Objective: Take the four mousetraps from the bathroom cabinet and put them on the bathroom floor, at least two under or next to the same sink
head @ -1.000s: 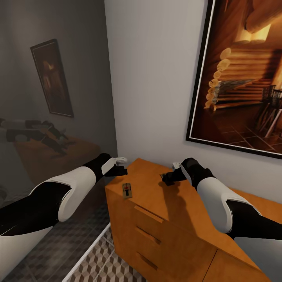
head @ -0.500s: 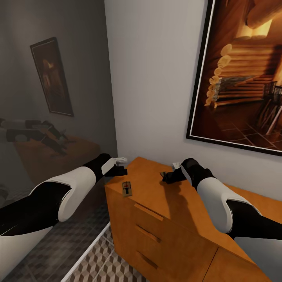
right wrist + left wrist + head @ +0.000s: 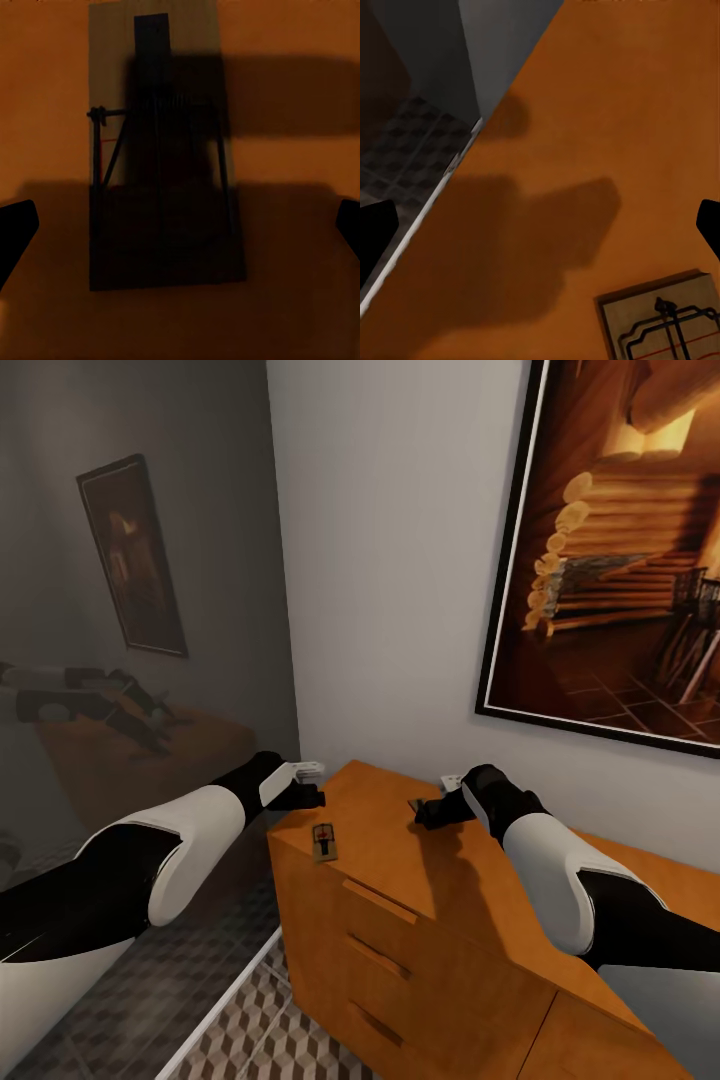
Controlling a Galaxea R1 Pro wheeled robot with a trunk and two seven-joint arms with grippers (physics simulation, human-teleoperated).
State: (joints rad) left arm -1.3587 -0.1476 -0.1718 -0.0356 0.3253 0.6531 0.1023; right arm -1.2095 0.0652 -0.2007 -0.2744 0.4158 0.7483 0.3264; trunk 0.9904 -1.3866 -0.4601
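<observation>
Nothing has moved over the last second; both arms stay parked over the cabinet (image 3: 420,900) top, so no progress. My right gripper (image 3: 428,815) hangs spread wide above one mousetrap (image 3: 161,150), its fingertips straddling the trap and touching nothing. My left gripper (image 3: 305,792), also released and empty, sits at the cabinet's 9 o'clock edge, a second mousetrap (image 3: 325,844) just beside it toward 5 o'clock. Drawers look closed, contents hidden. Both traps lie on the cabinet top, none on the bathroom floor (image 3: 290,1030). Next, I'd judge: lower the right and pinch.
</observation>
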